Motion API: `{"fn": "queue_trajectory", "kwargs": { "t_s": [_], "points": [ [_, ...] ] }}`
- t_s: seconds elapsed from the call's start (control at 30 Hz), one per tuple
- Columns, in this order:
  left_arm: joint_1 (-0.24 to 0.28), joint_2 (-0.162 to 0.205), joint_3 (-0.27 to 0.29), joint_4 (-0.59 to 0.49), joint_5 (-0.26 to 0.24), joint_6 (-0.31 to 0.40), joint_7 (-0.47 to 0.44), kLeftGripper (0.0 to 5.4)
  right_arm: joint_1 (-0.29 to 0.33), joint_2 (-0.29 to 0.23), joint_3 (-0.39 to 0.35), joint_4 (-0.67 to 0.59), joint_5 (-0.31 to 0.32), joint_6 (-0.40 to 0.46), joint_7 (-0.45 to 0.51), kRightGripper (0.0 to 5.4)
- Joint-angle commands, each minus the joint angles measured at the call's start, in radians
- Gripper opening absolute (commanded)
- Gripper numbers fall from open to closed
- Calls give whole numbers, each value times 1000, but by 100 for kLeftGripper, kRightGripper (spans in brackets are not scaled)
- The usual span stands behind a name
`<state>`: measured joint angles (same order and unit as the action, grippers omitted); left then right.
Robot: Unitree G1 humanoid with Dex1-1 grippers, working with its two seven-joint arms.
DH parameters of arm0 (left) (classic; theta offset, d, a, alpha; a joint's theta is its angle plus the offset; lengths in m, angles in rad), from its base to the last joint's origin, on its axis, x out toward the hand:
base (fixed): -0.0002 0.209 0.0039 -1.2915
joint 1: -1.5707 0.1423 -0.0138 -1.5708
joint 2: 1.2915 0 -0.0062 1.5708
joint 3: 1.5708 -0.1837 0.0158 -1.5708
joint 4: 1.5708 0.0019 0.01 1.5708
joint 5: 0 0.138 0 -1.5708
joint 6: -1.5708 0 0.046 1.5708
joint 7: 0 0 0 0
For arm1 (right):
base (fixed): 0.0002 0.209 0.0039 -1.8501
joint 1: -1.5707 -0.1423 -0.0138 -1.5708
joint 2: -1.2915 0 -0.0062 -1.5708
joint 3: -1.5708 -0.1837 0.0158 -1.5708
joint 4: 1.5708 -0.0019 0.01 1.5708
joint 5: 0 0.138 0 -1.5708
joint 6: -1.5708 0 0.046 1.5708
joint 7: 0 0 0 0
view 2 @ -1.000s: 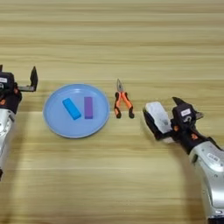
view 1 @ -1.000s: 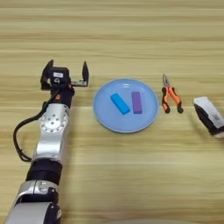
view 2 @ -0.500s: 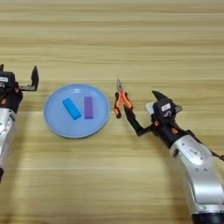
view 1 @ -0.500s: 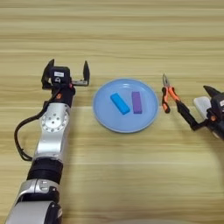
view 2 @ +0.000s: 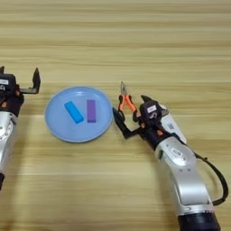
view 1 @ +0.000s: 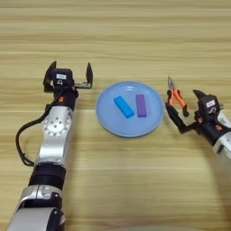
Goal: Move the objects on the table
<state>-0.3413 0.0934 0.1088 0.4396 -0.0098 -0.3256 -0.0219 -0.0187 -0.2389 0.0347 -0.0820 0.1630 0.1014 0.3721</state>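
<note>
A round light-blue plate [view 2: 61, 128] lies in the middle of the wooden table [view 1: 117, 40], whose planks run side to side in pale grain. On the plate are two small flat blocks, one blue [view 2: 74, 112] set at a slant and one purple [view 2: 91, 111] lying straight, close beside each other but not touching. Just to the plate's right lies one pair of needle-nose pliers [view 2: 126, 100], metal tips pointing away from the robot, with orange-and-black handles pointing toward it. The right gripper [view 2: 131, 116] sits at those handles, its two black fingers spread wide: one finger [view 2: 120, 124] reaches down along the gap between plate and pliers, the other [view 2: 146, 99] stands on the far side of the handles, so the handles lie between them without a firm hold. Part of the long white bar [view 2: 173, 126] shows behind this gripper's wrist, mostly hidden by the arm. The left gripper [view 1: 67, 76] is held above the table left of the plate, well apart from it, its fingers open and pointing level, away from the robot, holding nothing. A black cable [view 1: 21, 144] loops beside the silver left forearm.
</note>
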Motion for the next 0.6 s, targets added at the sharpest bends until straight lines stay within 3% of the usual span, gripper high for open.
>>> {"fn": "queue_trajectory", "kwargs": {
  "t_s": [0.03, 0.23, 0.6],
  "points": [
    [2, 0, 3, -13, -10, 0, 0, 540, -31, 12, 8, 42, -32, 30, -34, 537],
    [4, -2, 4, -16, -11, 0, -1, 540, -37, 12, 29, 90, -75, 45, -50, 537],
    [4, 0, 6, -13, -11, -1, -4, 540, -25, 3, 26, 119, -95, 36, -43, 537]
  ]
}}
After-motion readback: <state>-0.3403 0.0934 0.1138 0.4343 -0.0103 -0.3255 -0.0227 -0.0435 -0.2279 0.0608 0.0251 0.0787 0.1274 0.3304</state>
